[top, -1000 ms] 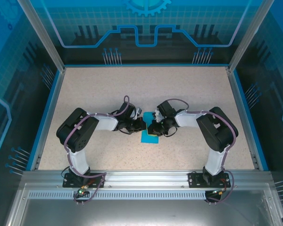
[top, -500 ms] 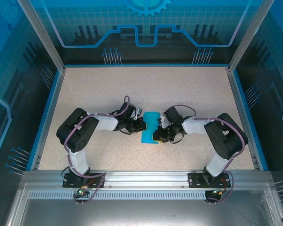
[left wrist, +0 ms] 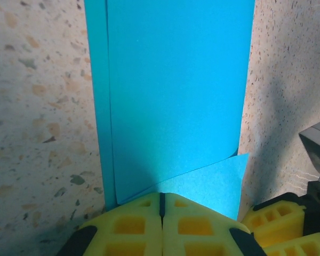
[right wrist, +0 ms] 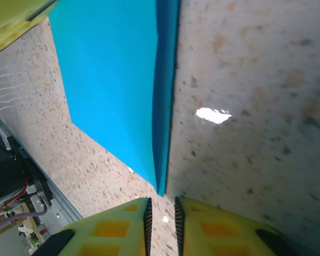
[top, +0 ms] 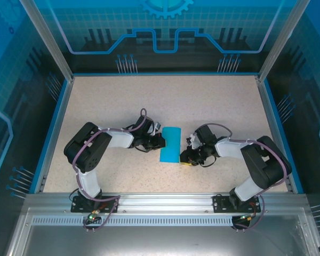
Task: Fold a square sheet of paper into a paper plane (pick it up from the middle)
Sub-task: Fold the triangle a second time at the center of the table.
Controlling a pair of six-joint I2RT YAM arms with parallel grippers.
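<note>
Mid-table | blue sheet (top: 170, 144) | left pincer (left wrist: 161, 197) closed, touching its edge | right pincer (right wrist: 162, 202) slightly parted, just beside it

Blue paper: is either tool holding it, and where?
Neither grips it. The left tool, shut, sits with its tips on the folded end of the square sheet of paper, seemingly pinning it flat. The right tool, slightly open, is just off a corner.

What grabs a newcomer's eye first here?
The bright cyan-blue paper, folded into a narrow strip, lies flat in the middle of the speckled table. The left gripper is shut, its yellow tips at the strip's left edge. The right gripper sits just off a corner, slightly parted and holding nothing.
</note>
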